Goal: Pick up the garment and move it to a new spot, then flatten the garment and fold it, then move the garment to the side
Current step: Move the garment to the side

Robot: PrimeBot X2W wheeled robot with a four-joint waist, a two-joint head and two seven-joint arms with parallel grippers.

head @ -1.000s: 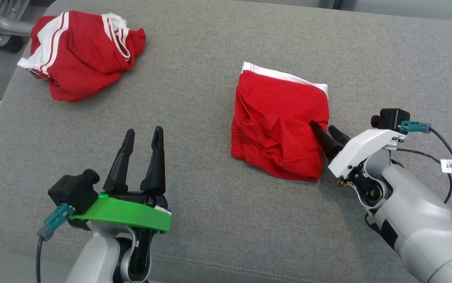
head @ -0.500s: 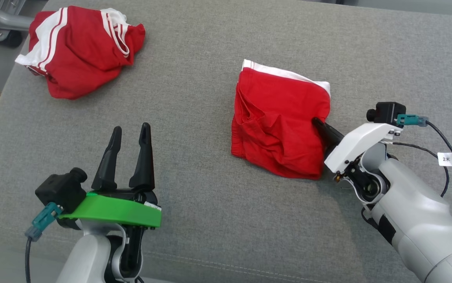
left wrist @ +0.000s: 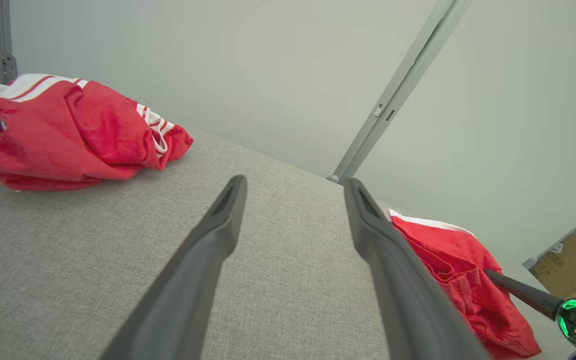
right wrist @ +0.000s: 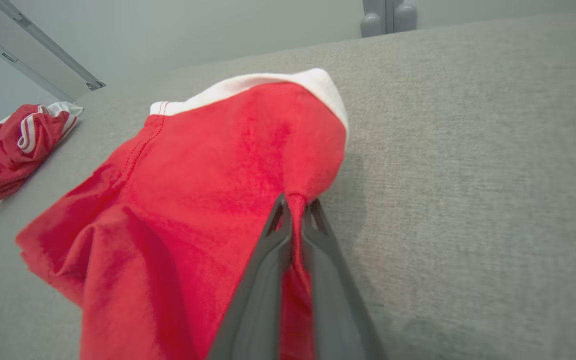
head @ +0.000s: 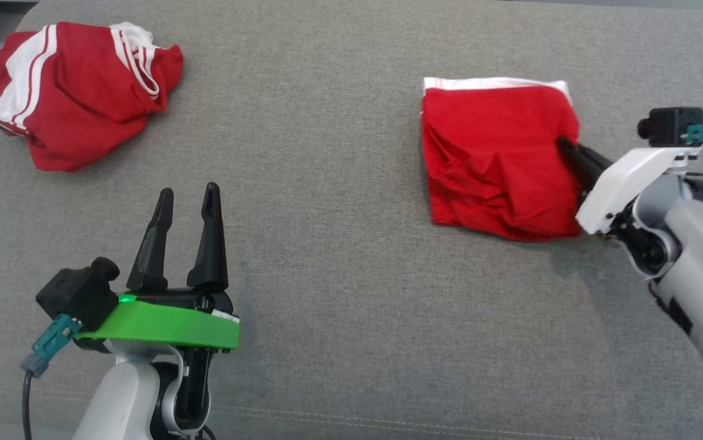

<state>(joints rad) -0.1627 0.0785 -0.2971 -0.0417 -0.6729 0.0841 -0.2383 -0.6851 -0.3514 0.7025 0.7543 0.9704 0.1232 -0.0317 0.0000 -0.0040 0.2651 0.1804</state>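
Since the folded red shorts (head: pixel 498 165) had to move aside, the right pincer (head: pixel 564 144) squeezed their nearest edge (left pincer (head: pixel 189 189) open, empty).

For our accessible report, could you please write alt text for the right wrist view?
The right gripper is shut on the edge of a folded red garment with a white waistband, lying on a grey fabric surface. A crumpled red garment lies farther off.

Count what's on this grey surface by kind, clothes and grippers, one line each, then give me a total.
Red garments: 2, the folded garment and the crumpled garment.
Grippers: 2, the left gripper open over bare fabric, the right gripper shut on the folded garment's edge.
Total: 4
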